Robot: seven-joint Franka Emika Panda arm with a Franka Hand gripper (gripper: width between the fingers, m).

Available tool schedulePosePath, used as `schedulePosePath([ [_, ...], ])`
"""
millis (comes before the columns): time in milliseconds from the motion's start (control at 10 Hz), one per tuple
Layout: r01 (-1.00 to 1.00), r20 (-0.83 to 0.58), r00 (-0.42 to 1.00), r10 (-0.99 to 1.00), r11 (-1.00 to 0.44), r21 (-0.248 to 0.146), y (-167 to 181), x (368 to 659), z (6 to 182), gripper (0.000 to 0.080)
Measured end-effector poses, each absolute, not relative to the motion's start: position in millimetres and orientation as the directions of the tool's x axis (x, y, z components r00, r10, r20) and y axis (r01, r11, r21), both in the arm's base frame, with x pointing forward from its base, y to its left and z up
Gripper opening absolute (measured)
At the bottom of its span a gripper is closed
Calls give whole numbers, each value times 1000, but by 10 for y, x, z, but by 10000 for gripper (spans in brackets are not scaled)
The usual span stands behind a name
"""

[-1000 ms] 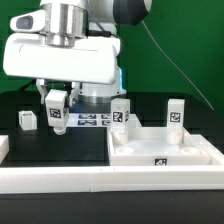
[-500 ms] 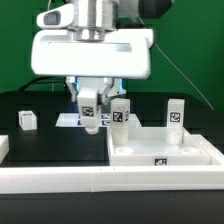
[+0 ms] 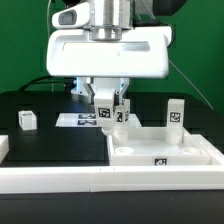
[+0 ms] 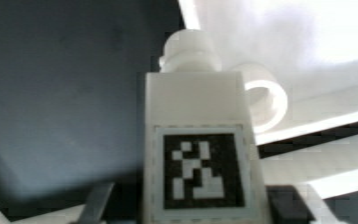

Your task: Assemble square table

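White plastic block leg with tag (image 3: 106,116), clamped upright between the fingers (image 4: 101,208) above the black table (image 3: 55,142), near the white square slab with raised rim (image 3: 165,150): probably the carrying step, next needing alignment over a corner hole and straight lowering.

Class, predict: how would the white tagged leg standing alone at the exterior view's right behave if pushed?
The leg stands upright, taller than wide, but its foot sits in the slab's corner hole, so a push would probably not tip it. The hole should keep it from sliding or rolling; it looks stiff.
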State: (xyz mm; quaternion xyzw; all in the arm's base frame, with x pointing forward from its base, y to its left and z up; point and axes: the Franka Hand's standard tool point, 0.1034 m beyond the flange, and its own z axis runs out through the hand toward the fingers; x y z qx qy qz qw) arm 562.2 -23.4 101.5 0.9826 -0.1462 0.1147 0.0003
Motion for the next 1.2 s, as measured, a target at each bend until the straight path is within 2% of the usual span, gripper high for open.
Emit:
schedulePosePath([
  [500,-266,246,929,-277,-961,-75,557,5781,1115,290],
  [1000,-290,279,912,-300,-954,-77,536,5728,1052,290],
  [1200,-259,448,851,-274,-961,-95,694,5771,1049,290],
])
